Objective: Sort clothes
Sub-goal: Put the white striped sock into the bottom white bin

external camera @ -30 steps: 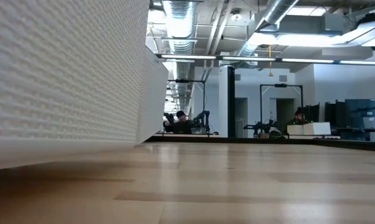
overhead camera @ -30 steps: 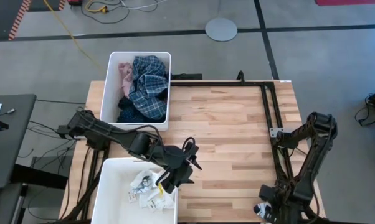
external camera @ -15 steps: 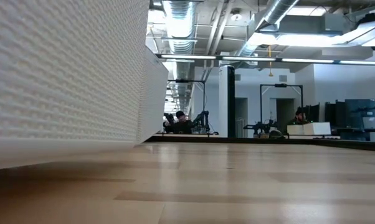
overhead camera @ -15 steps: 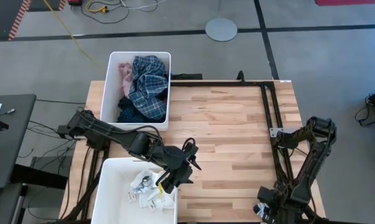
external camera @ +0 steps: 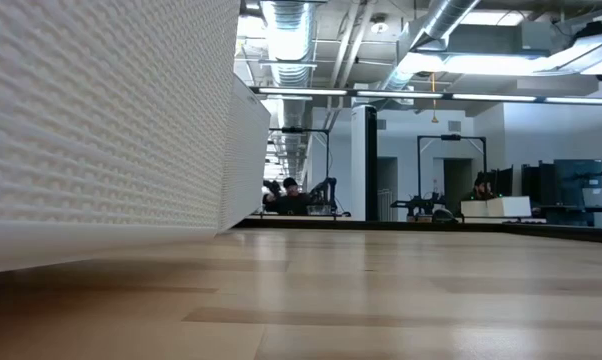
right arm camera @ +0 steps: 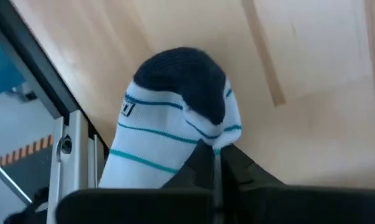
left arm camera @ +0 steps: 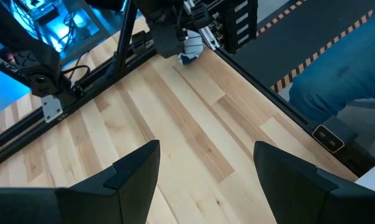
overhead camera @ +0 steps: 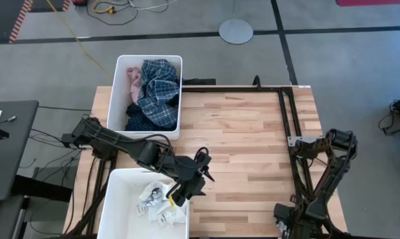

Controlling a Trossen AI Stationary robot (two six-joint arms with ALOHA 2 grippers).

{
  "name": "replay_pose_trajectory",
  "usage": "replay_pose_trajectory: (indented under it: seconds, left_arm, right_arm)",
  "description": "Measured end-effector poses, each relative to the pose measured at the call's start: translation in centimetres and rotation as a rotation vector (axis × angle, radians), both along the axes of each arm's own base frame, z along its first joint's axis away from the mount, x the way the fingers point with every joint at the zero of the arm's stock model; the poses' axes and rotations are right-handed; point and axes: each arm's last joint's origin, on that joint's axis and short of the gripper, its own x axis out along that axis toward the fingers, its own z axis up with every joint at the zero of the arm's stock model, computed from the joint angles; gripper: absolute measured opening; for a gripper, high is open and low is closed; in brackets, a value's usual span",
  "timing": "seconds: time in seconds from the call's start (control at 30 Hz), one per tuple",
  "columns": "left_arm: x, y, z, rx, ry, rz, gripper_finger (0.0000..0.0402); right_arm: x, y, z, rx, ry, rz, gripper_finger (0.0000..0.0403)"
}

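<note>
**Right jaws pinching 1 striped sock; left jaws spread and empty beside the sock bin**

The right gripper (right arm camera: 215, 163), low at the counter's (overhead camera: 253, 143) near right corner, has its jaws closed on a white striped sock (right arm camera: 175, 118) with teal bands and a navy toe; the sock bulges out just ahead of the jaws, pinched by a fold. It looks light, limp and slightly stretchy, so a bite on bunched fabric, not a single layer's edge, should hold best, and it will likely dangle and swing. The left gripper (left arm camera: 206, 165) hovers with jaws wide apart, holding nothing, at the edge of the near bin (overhead camera: 113, 199), whose white socks (overhead camera: 157, 199) lie just beside the jaws. The blue plaid shirt (overhead camera: 157, 93) and pink shirt (overhead camera: 131, 81) sit in the far bin (overhead camera: 147, 60), well apart from both jaws.
</note>
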Motion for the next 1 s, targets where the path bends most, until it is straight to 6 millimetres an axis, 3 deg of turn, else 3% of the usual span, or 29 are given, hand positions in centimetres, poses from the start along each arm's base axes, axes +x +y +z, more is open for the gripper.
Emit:
replay_pose_trajectory:
  seconds: [0.2,0.37,0.63,1.0]
  left_arm:
    - [0.0,0.0,0.0,0.0,0.0,0.0,0.0254]
    - [0.0,0.0,0.0,0.006,-0.001,-0.004,0.0254]
    - [0.0,0.0,0.0,0.009,-0.002,-0.007,0.0254]
    - [0.4,0.5,0.2,-0.008,-0.03,0.012,0.0254]
  right_arm:
    - [1.2,-0.7,0.1,-0.025,-0.03,0.065,0.0007]
    - [2.3,-1.7,1.0,-0.089,-0.157,0.092,0.0003]
    - [3.5,-4.0,4.5,-0.177,-0.407,0.146,0.0001]
    - [5.6,-8.3,9.4,-0.472,-0.788,0.21,0.0]
